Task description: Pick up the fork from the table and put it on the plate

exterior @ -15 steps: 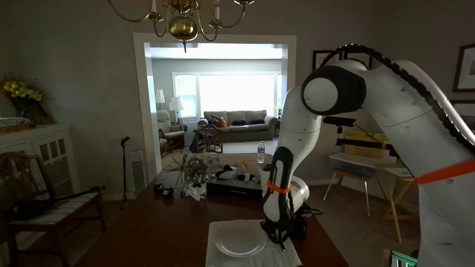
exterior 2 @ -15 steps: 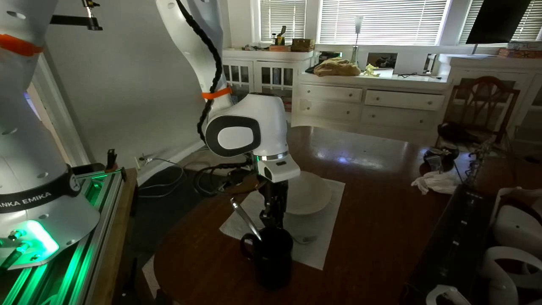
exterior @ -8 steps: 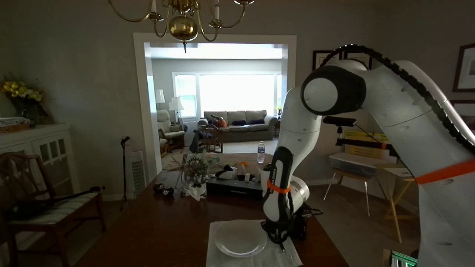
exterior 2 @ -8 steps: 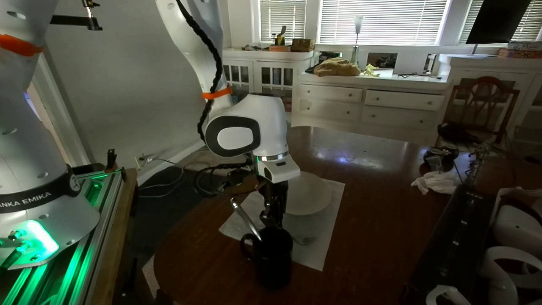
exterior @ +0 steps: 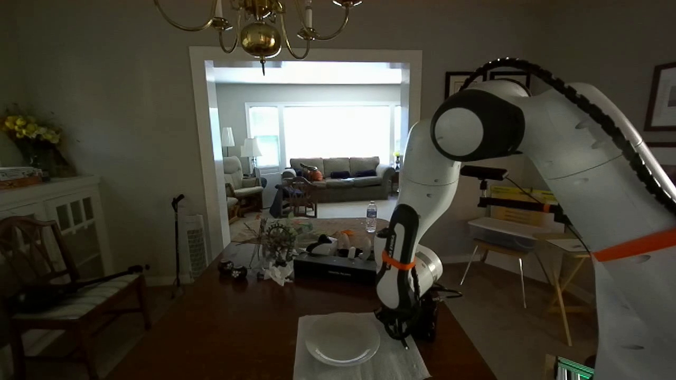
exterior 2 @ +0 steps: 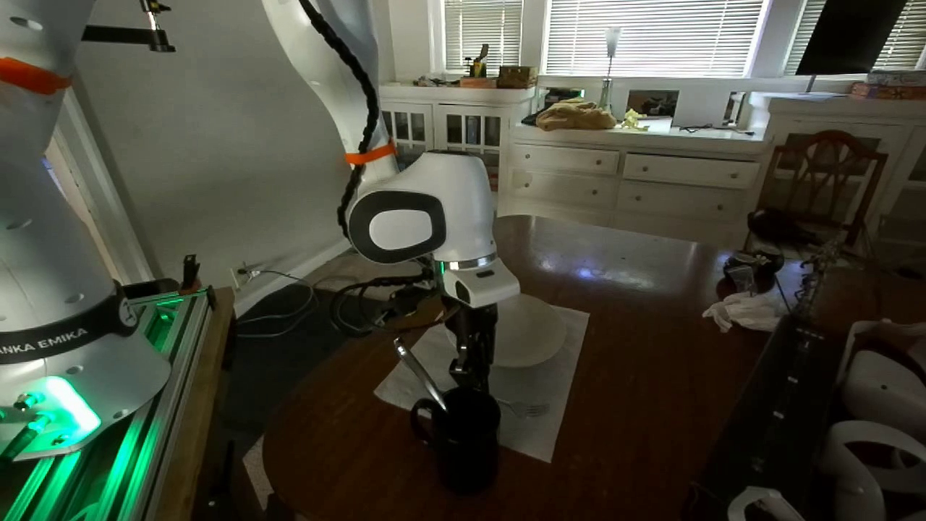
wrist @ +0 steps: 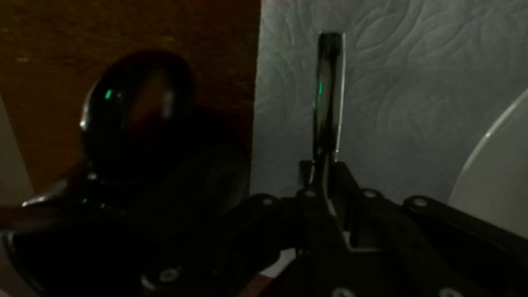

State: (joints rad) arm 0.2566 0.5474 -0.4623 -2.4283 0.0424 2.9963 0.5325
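The silvery fork [wrist: 328,95] shows its handle in the wrist view, running up out of my fingertips. Its tines [exterior 2: 532,409] show in an exterior view over the white paper, just beyond a black mug. My gripper [wrist: 324,177] is closed around the fork; it also shows in both exterior views [exterior: 400,335] [exterior 2: 474,378]. The fork seems slightly above the paper; the exact gap cannot be told. The white plate [exterior: 342,340] lies on the paper beside the gripper, also seen in an exterior view [exterior 2: 532,333] and partly in the wrist view [wrist: 495,189]. The dark brown table [exterior 2: 636,376] lies beneath.
A black mug [exterior 2: 466,449] with a metal utensil handle [exterior 2: 419,373] sticking out stands very close to the gripper. Embossed white paper [exterior 2: 535,438] lies under the plate. A long black box [exterior: 332,268], a bottle [exterior: 371,216] and crumpled tissue [exterior 2: 745,311] are farther along the table.
In the last half second, the arm and gripper have risen slightly and shifted a little toward the long black box's end of the table. The fork's tines have shifted with them. Plate and mug have stayed put.
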